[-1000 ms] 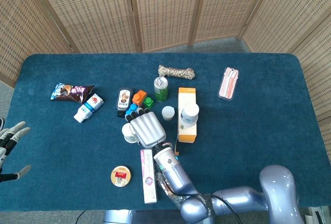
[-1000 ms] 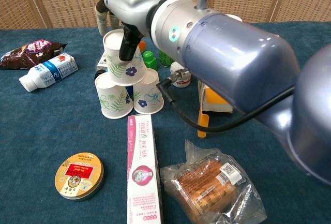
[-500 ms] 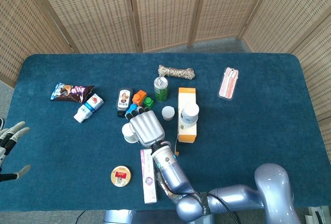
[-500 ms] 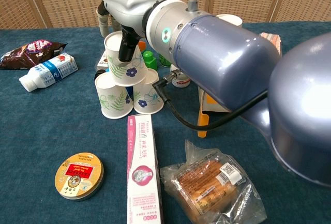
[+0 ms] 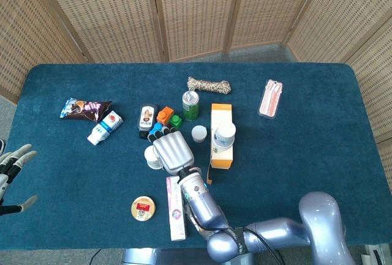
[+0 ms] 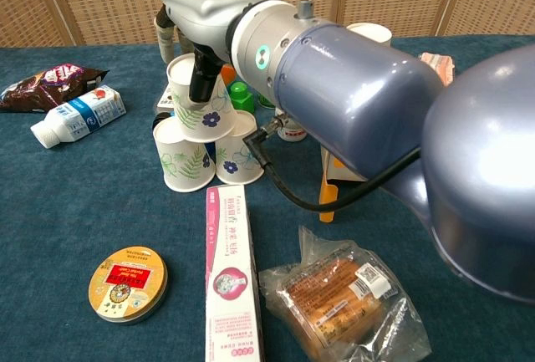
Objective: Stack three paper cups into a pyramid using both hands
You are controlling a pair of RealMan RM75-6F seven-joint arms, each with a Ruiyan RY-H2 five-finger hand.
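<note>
- Paper cups: all three are white with a printed green leaf and blue flower pattern, mouths facing down, bunched near the middle of the blue table (image 5: 318, 173).
- Left bottom cup (image 6: 181, 155) and right bottom cup (image 6: 241, 151) stand side by side, touching. Both look upside down.
- Top cup (image 6: 194, 99) sits on their bases, right over the seam between them, so it's a proper little pyramid shape. It leans a bit.
- Right hand (image 6: 211, 12) is draped over the top cup from above. A dark finger (image 6: 202, 72) goes down the cup's near side and another comes down behind it, so it's got the cup pinched.
- From the head view the cups are mostly hidden under that hand, only a white edge (image 5: 152, 157) peeks out.
- Left hand (image 5: 13, 170) is way off at the table's left edge, fingers spread, holding nothing.
- Toothpaste box (image 6: 230, 274) lies just in front of the cups.
</note>
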